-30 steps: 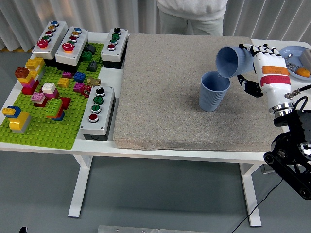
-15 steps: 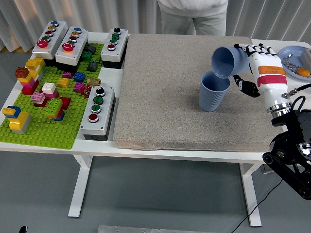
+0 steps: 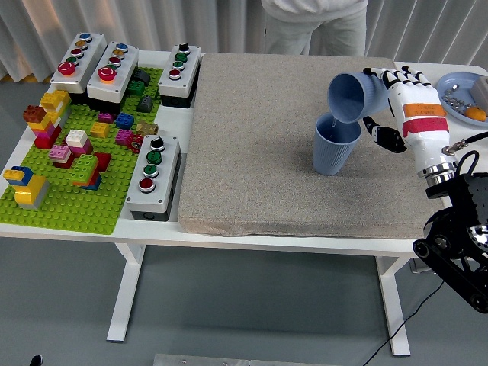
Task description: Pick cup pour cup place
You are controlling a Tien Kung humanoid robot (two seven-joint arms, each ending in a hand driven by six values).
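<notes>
Five fingers [image 3: 398, 76] curled around tilted cup [image 3: 355, 96]

On your left lies a green baseplate [image 3: 69, 198] with coloured bricks [image 3: 75, 149] scattered over it. Four grey button boxes sit around it: three along its far edge [image 3: 114, 70] and one on its near right [image 3: 153, 177]. A grey mat [image 3: 259, 152] covers the table's middle. Far right, you see a blue plate [image 3: 462, 85]. A person [image 3: 314, 21] stands at the far side.
</notes>
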